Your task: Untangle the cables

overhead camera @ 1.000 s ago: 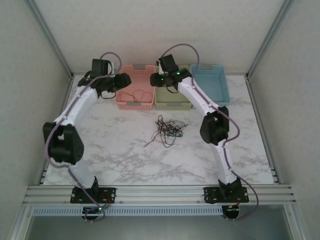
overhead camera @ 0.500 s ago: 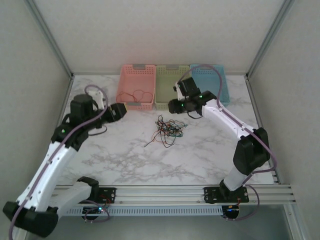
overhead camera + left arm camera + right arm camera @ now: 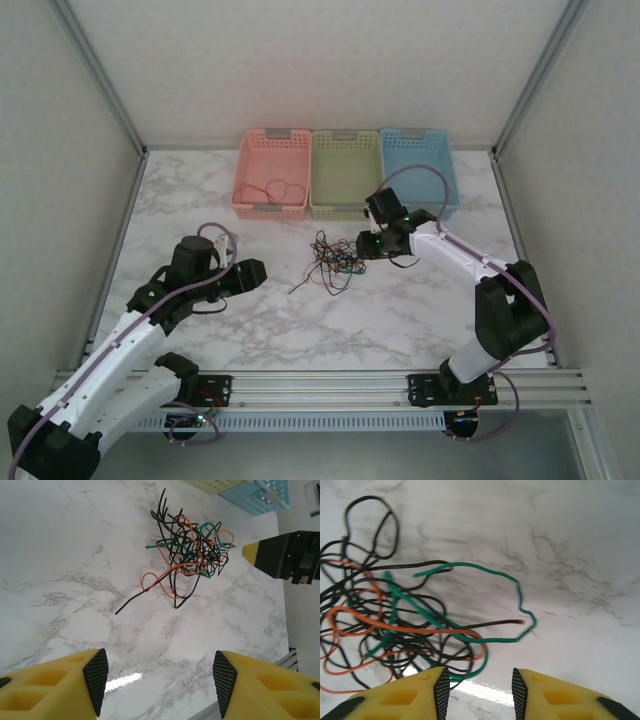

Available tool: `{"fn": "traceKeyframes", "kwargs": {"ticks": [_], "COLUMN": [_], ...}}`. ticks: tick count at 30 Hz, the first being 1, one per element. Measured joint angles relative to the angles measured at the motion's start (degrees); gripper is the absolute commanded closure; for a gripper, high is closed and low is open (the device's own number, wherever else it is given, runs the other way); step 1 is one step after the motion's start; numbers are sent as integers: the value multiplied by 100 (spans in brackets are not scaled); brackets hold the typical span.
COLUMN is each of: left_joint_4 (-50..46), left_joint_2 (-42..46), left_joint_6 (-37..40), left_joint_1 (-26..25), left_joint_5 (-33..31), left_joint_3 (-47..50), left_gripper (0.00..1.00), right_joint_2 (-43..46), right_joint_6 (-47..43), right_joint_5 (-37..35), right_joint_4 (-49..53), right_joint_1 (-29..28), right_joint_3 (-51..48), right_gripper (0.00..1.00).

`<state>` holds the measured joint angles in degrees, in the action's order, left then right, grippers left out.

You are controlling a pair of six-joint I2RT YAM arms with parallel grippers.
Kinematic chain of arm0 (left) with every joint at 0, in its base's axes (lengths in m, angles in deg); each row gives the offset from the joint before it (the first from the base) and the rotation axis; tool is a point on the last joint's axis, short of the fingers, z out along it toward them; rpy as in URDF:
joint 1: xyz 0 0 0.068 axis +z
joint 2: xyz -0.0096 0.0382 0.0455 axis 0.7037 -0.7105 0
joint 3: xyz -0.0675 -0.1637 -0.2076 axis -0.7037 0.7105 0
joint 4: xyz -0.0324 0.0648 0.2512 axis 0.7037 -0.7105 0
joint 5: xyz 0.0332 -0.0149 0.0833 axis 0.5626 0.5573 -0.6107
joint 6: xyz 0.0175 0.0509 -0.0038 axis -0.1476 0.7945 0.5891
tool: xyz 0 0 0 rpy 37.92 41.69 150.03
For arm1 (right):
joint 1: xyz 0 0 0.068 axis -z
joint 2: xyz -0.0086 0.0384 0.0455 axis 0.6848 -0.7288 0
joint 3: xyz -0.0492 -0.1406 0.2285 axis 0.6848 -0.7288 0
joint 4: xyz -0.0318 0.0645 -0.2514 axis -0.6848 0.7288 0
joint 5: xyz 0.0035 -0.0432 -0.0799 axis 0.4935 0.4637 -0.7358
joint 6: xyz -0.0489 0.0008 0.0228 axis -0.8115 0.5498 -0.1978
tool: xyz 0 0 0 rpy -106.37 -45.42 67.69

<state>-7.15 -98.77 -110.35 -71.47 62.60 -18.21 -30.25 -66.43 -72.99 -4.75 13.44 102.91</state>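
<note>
Marbled white tabletop (image 3: 200,205) holds the tangled bunch of thin red, green and black cables (image 3: 335,262) at its middle. My right gripper (image 3: 477,685) sits low at the bunch's edge, fingers apart, likely to pinch one strand. My left gripper (image 3: 157,680) faces it from farther off, fingers spread wide.

Cannot tell single cables (image 3: 338,258) apart from above; cropped at the left edge in the right wrist view. Likewise cropped, at left wrist view's top: blue basket (image 3: 260,495).
</note>
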Motion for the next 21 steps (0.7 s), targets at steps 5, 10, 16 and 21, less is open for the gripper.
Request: {"fn": "traceKeyframes", "kwargs": {"ticks": [5, 10, 16, 21], "left_joint_4": [404, 511, 470, 243], "left_joint_2": [-518, -765, -717, -702], "left_joint_6": [-37, -28, 59, 201], "left_joint_1": [-337, -507, -544, -546], "left_joint_5": [-98, -188, -210, -258], "left_joint_3": [9, 9, -57, -293], "left_gripper": [41, 41, 40, 40], "right_joint_2": [98, 98, 68, -105], "right_joint_6": [579, 321, -962, -2002], "right_joint_5": [70, 57, 118, 299], "right_joint_4": [-286, -549, -793, -772], "right_joint_1": [280, 507, 568, 568], "right_joint_3": [-249, -426, -658, -459], "right_gripper": [61, 65, 60, 53]}}
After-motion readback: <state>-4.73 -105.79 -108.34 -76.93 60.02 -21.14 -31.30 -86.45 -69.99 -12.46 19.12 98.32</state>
